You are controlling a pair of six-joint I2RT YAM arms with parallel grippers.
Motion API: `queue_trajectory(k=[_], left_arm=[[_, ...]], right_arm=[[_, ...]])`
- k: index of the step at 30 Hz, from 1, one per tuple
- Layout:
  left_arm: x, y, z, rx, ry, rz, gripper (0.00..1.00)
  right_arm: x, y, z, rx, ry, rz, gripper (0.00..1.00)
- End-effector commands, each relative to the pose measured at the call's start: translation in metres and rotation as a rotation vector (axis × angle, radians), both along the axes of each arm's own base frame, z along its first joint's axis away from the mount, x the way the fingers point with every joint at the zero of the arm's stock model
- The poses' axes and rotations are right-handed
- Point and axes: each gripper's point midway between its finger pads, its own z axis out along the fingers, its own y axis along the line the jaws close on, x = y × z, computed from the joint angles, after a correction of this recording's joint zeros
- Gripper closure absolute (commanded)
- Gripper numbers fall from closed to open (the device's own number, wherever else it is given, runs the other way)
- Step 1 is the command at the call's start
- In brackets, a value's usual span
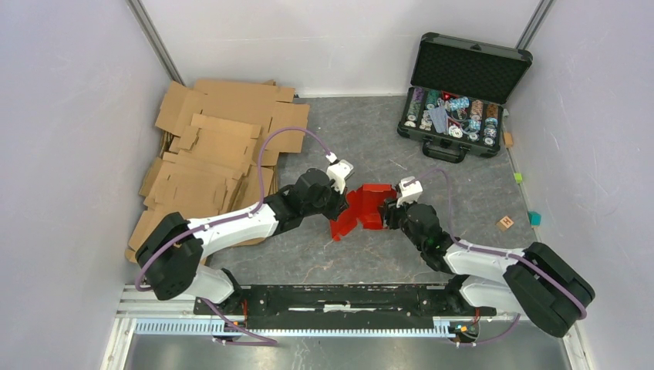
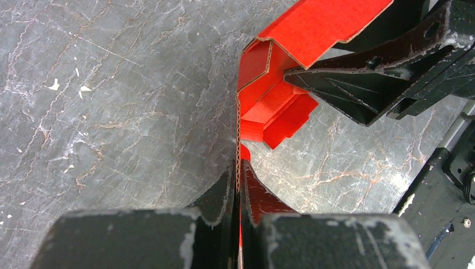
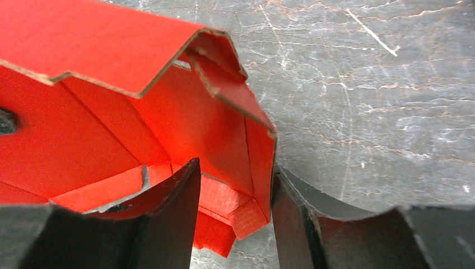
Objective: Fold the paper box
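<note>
1. Presently on grey table (image 1: 370, 123), mid-surface: paper box (image 1: 364, 206) — red, partly folded, walls half raised.
2. Step judged: raising and tucking a side wall. Keep the anchored panel fixed; press along the crease, not mid-panel, to avoid buckling.
3. Noted at left gripper (image 2: 239, 180): pressed together, pinching a thin box wall edge-on.
4. Noted at right gripper (image 3: 235, 171): parted — straddling a corner wall, one finger inside, one outside; no firm clamp visible.

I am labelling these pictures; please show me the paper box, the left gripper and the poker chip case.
paper box (image 1: 365, 205): top external view, its red middle.
left gripper (image 2: 240, 171): left wrist view, between the fingertips clamping the box.
poker chip case (image 1: 470, 71): top external view, its open lid.
</note>
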Motion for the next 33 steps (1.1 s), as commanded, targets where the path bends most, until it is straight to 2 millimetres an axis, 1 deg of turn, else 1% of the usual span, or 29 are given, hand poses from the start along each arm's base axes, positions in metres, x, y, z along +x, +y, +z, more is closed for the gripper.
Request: queue_trajectory(k=[1, 4, 8, 9, 12, 14, 16, 17, 19, 21, 24, 28, 31, 33], left_arm=[[0.002, -0.011, 0.012, -0.043, -0.032, -0.025, 0.96], [0.002, -0.010, 0.011, -0.037, -0.032, -0.024, 0.96], [0.002, -0.010, 0.012, -0.036, -0.034, -0.023, 0.96], [0.002, -0.010, 0.011, -0.035, -0.034, -0.024, 0.96], [0.002, -0.010, 0.012, -0.036, -0.035, -0.023, 0.96], [0.002, -0.010, 0.012, -0.037, -0.034, -0.027, 0.96], [0.002, -0.010, 0.012, -0.033, -0.032, -0.030, 0.96], [0.001, -0.010, 0.012, -0.034, -0.033, -0.031, 0.96], [0.001, -0.010, 0.013, -0.034, -0.035, -0.030, 0.95], [0.002, -0.010, 0.013, -0.034, -0.035, -0.029, 0.95], [0.002, -0.010, 0.012, -0.027, -0.034, -0.030, 0.95], [0.002, -0.011, 0.010, -0.022, -0.029, -0.034, 0.95], [0.001, -0.011, 0.011, -0.024, -0.029, -0.037, 0.95], [0.001, -0.011, 0.010, -0.022, -0.028, -0.037, 0.95]], right_arm=[[0.005, -0.011, 0.010, -0.059, -0.021, -0.048, 0.44], [0.003, -0.013, 0.010, -0.060, -0.023, -0.045, 0.43], [0.003, -0.018, 0.007, -0.077, -0.004, -0.074, 0.45], [0.002, -0.018, 0.007, -0.076, -0.004, -0.073, 0.47], [0.001, -0.014, 0.008, -0.064, -0.012, -0.047, 0.57], [0.000, -0.009, 0.009, -0.059, -0.018, -0.015, 0.62], [-0.001, -0.004, 0.010, -0.062, -0.020, 0.016, 0.62], [-0.001, -0.004, 0.009, -0.066, -0.019, 0.014, 0.57], [0.001, -0.009, 0.010, -0.076, -0.025, -0.009, 0.43], [0.001, -0.015, 0.014, -0.075, -0.045, -0.030, 0.38], [0.001, -0.022, 0.025, -0.048, -0.098, -0.047, 0.34], [0.006, -0.037, 0.031, -0.041, -0.125, -0.100, 0.30], [0.010, -0.032, 0.036, -0.033, -0.146, -0.056, 0.29], [0.013, -0.027, 0.034, -0.036, -0.131, -0.021, 0.29]])
